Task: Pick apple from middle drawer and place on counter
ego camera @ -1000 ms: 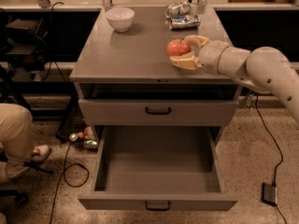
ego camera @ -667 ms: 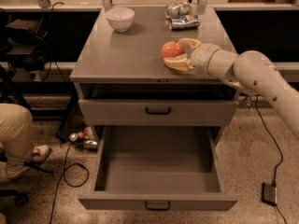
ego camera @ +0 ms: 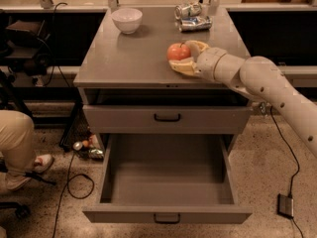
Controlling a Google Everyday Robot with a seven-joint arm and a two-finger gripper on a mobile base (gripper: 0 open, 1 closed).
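Observation:
The red-orange apple (ego camera: 178, 51) sits between the tan fingers of my gripper (ego camera: 182, 57) over the right part of the grey counter (ego camera: 129, 58). One finger (ego camera: 184, 67) lies in front of the apple and the other (ego camera: 197, 46) behind it. The white arm reaches in from the right. The apple is at or just above the counter surface; contact cannot be judged. The middle drawer (ego camera: 168, 182) is pulled wide open below, its flat floor bare.
A white bowl (ego camera: 127, 20) stands at the counter's back left. Two crushed silver cans (ego camera: 192, 17) lie at the back right. A shut drawer face (ego camera: 167, 117) with a black handle is above the open drawer. A person's leg (ego camera: 15, 148) and cables are at the left floor.
The gripper with the apple has moved left and slightly lower over the counter.

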